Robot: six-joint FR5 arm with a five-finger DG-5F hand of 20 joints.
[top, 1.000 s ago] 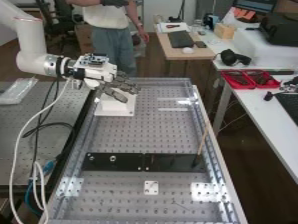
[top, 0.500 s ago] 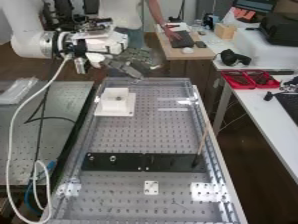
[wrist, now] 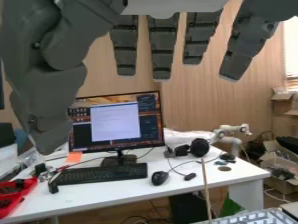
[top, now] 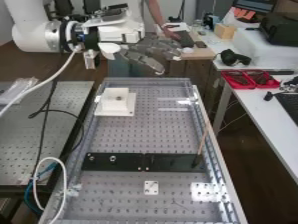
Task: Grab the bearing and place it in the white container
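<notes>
**Hand [top: 159, 47] lifted away from white container [top: 114, 104], open and empty**

Black plate [top: 126, 163], nearest: flat across the tabletop [top: 153, 135], two small metal rings [top: 113, 158] near one end.

White container: upright toward the far end, uncovered by the hand's lift a few seconds ago. Small dark round piece [top: 118, 90] at its middle; probably the bearing, hence placing likely done.

Hand: raised from just over the container to high by the far end; fingers extended, loosely spread, nothing held. To check: seating of the piece.
</notes>
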